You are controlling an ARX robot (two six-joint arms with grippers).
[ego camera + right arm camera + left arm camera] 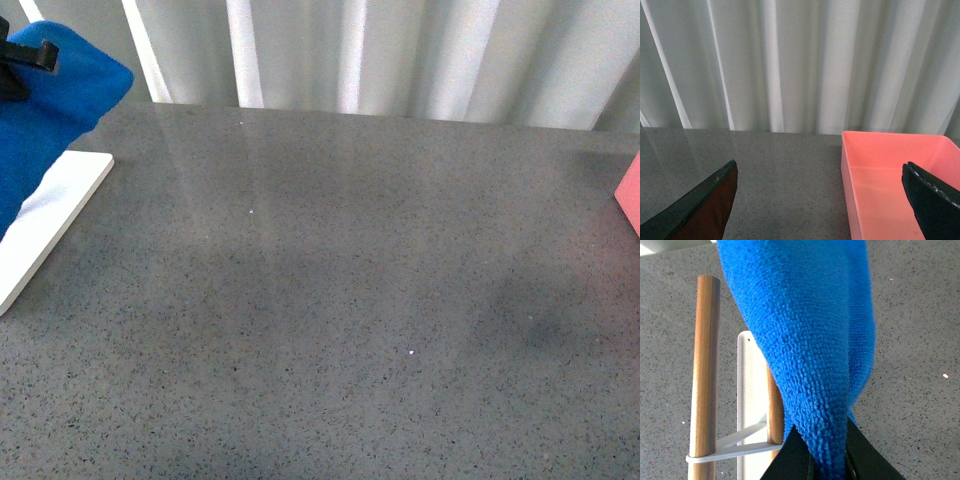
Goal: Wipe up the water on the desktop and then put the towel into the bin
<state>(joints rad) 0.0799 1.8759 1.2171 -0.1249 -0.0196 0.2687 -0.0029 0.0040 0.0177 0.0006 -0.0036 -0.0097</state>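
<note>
My left gripper [18, 60] is shut on the bright blue fluffy towel [45, 110] and holds it in the air at the far left, above the white board. In the left wrist view the towel [810, 340] hangs from the black jaws of the gripper [827, 462] over the speckled grey desktop [920, 365]. My right gripper [822, 205] is open and empty, with its jaws wide apart above the desktop [785, 175] beside the salmon-pink bin [880, 170]. The bin's corner [630, 195] shows at the right edge of the front view. The desktop [350, 280] is glossy; I see no clear puddle.
A flat white board [50, 225] lies at the left edge of the desktop. A rack with wooden rods [705, 375] and white plastic struts stands under the hanging towel. White pleated curtains [400, 50] close off the far edge.
</note>
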